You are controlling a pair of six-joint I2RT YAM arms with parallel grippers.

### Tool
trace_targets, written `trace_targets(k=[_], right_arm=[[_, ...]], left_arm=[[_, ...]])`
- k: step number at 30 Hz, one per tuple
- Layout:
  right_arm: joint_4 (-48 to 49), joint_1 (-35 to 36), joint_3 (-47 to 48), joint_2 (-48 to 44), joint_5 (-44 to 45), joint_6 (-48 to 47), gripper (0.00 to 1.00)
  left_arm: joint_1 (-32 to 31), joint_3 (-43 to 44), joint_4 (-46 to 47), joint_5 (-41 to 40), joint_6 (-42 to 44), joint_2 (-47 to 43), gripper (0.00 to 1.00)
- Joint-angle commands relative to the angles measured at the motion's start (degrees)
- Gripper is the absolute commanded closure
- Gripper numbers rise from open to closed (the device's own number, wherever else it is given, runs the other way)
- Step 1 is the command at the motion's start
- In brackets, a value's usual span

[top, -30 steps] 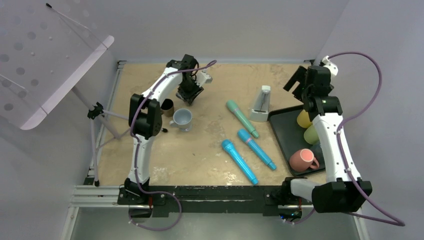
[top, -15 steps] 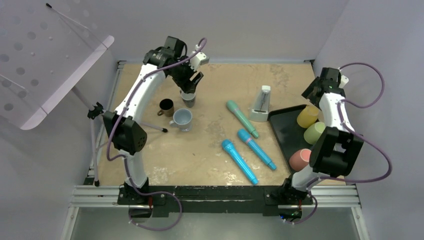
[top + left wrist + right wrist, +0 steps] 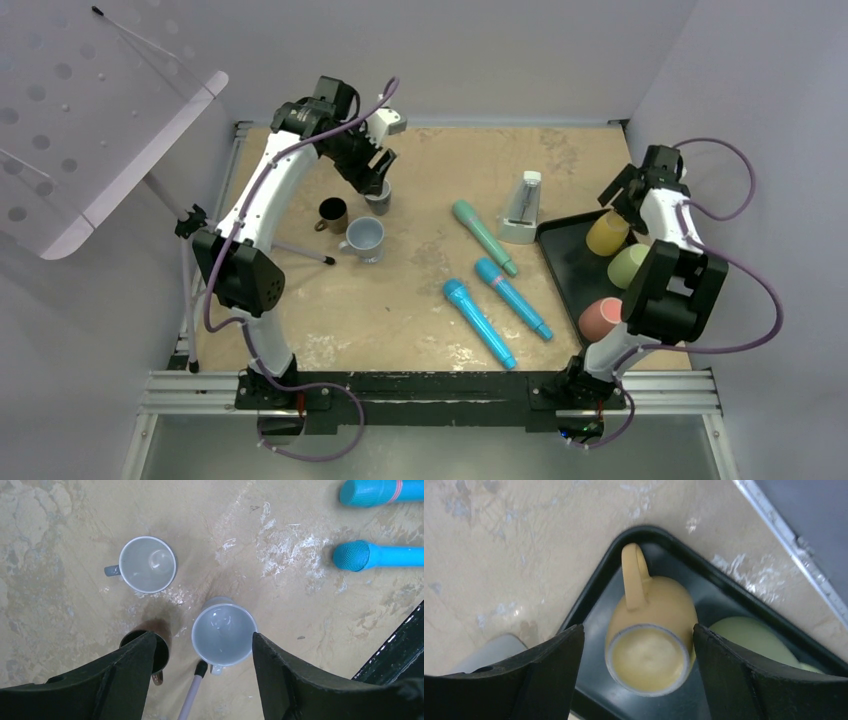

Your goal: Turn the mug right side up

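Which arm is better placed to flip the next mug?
Right: the open right gripper hangs over the inverted yellow mug on the tray; the left gripper is above upright mugs.

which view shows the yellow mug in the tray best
Right wrist: the yellow mug fills the middle of the frame, handle and round end plain, in the black tray. Top external shows it small, beside the right arm. Left wrist does not show it.

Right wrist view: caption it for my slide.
Open right gripper hovers above an upside-down yellow mug in a black tray.
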Motion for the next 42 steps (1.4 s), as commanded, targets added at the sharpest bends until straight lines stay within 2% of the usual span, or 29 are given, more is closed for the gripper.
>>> trace_targets(k=[1,6,10,12,15,17,18,19,26,30,33,39,42], right_arm=[[1.67,0.29,-6.03,-6.07,-5.63,2.59,0.18],[1.28,1.57,-10.14,-10.97,-9.04,3.28,0.20],[-0.79,3.87,-9.23,-12.41,-12.45,0.16,0.20],[-4.84,4.42,-5.76,-11.83,-9.50,-2.24,0.20],[-9.20,4.52,-1.05,-10.73,-0.39,-3.88,0.17],[-10.64,4.55,1.71,-9.40,5.23,-4.15,0.11],[-11.01,4.53,2.68,-8.47,6.72,-4.57,0.04],[-11.12,4.61,3.68,-7.09,6.65,-5.13,0.02],[-10.57,5.27,8.45,1.04,4.31,-7.29,0.01],[-9.99,5.05,11.87,3.01,3.74,-7.17,0.05],[-10.54,5.03,14.64,6.36,1.37,-6.98,0.10],[-14.21,4.04,22.22,13.67,3.92,-5.30,0.19],[-16.76,2.91,26.51,17.31,5.08,-2.54,0.20]], left_arm=[[0.22,0.11,0.00,2.66,-0.31,-1.38,0.26],[0.22,0.02,0.60,3.59,-0.75,-1.21,0.26],[0.24,-0.21,0.68,4.96,-0.95,-1.12,0.26],[0.24,-0.52,0.77,5.23,-1.06,-1.18,0.26],[0.22,-1.16,1.07,5.54,-1.01,-1.48,0.26],[0.22,-1.56,1.34,5.65,-1.09,-1.72,0.26],[0.22,-1.78,1.40,5.74,-1.15,-1.81,0.26],[0.22,-1.86,1.37,5.73,-1.15,-1.79,0.26],[0.22,-2.64,1.30,5.12,-0.65,-2.58,0.26],[0.22,-3.34,1.39,4.82,-0.50,-2.73,0.26],[0.22,-3.33,1.66,4.82,-0.87,-2.33,0.26],[0.22,-3.55,1.69,4.13,-0.53,-2.61,0.26],[0.22,-3.66,1.72,4.02,-0.52,-2.54,0.25]])
